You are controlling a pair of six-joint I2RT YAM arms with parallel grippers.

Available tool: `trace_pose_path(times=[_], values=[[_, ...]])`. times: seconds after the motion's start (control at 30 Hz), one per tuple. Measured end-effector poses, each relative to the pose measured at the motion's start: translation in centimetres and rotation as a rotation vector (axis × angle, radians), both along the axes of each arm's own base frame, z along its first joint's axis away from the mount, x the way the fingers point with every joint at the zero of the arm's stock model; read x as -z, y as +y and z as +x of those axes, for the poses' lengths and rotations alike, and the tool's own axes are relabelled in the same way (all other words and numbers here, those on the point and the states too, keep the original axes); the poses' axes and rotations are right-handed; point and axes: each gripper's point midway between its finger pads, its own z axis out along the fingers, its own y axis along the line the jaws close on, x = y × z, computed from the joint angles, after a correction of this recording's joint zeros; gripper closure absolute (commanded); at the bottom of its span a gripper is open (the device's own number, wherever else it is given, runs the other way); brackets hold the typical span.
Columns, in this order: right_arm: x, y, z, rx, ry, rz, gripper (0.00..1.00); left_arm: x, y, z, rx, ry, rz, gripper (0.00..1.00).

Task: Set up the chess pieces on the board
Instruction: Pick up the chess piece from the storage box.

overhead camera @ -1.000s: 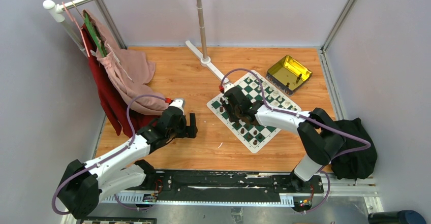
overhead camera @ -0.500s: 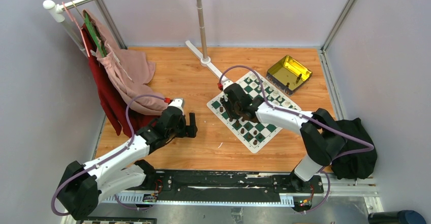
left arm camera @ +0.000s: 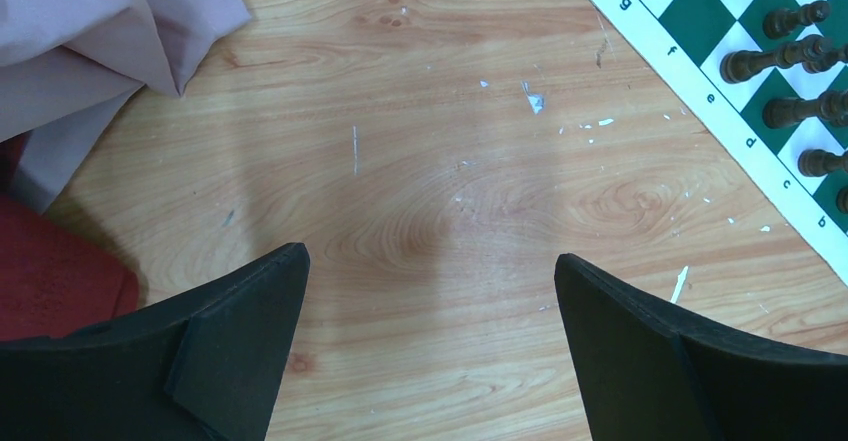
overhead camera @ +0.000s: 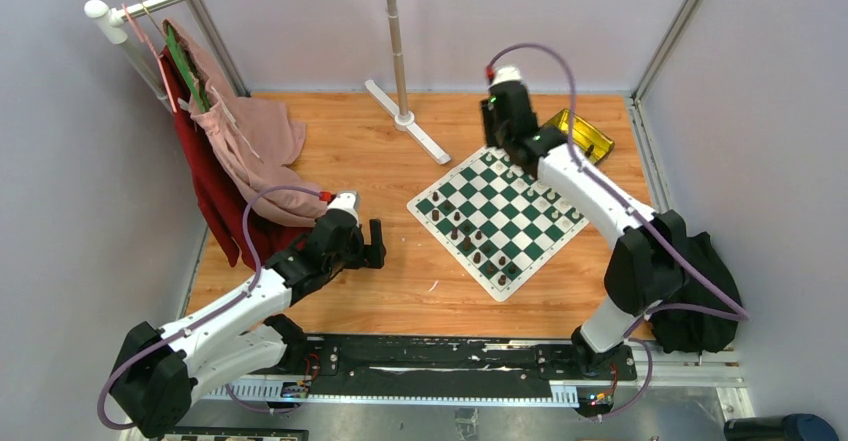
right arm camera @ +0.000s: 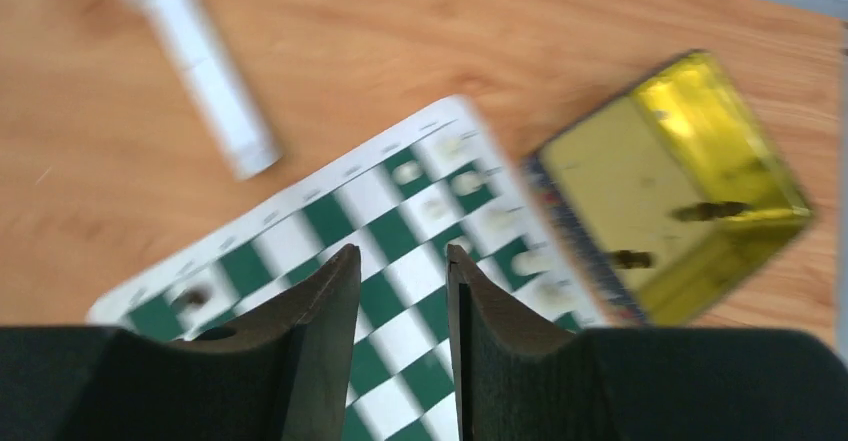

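Green-and-white checked board (overhead camera: pixel 510 211) lies flat on the wooden worktop (left arm camera: pixel 420 161). Dark chess pieces (left arm camera: pixel 775 58) stand along its near-left side and white ones (right arm camera: pixel 465 183) along the far-right. Right tool (right arm camera: pixel 400 256) hovers above the far corner, jaws slightly parted and empty, facing the gold tin (right arm camera: pixel 620 181) (two dark pieces (right arm camera: pixel 707 210) lie inside). Step, as judged: fetching another piece. The next move calls for lowering into the tin and closing on one. Left tool (left arm camera: pixel 430 256) hangs wide open beside the board.

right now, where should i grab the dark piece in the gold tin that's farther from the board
Likely from straight above, as the tin has walls all round. The dark piece seems to lie flat, so close the right gripper across its slim middle.
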Motion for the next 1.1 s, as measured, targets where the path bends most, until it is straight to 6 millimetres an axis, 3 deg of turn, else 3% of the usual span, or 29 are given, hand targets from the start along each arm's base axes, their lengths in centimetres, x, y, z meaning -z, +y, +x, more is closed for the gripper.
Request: trace_pose_path(times=[0.03, 0.07, 0.2, 0.33, 0.43, 0.7, 0.9, 1.1], values=[[-1.4, -3.8, 2.8, 0.118, -0.035, 0.005, 0.57, 0.0, 0.0, 0.0, -0.002, -0.001, 0.002, 0.0], [-1.5, -4.1, 3.1, 0.13, -0.038, 0.006, 0.56, 0.0, 0.1, 0.1, -0.005, -0.003, 0.004, 0.0], [-1.4, -13.3, 8.1, 0.386, -0.038, -0.013, 0.53, 0.0, 0.3, 0.2, -0.012, -0.003, 0.012, 0.0], [1.6, -19.5, 10.7, 0.544, 0.025, -0.027, 0.49, 0.2, 0.5, 0.6, -0.02, 0.006, 0.027, 0.0], [4.2, -22.7, 11.4, 0.625, 0.083, -0.026, 0.49, 0.6, 0.4, 0.7, -0.016, 0.02, 0.044, 0.0], [8.7, -27.7, 11.6, 0.749, 0.185, -0.008, 0.49, 2.2, 0.5, 0.8, -0.008, 0.071, 0.095, 0.0], [10.2, -29.9, 11.8, 0.792, 0.209, 0.014, 0.49, 3.0, 0.5, 0.8, -0.005, 0.097, 0.117, 0.0], [12.2, -30.6, 11.9, 0.809, 0.244, 0.023, 0.49, 2.9, 0.3, 1.3, -0.003, 0.101, 0.126, 0.0]])
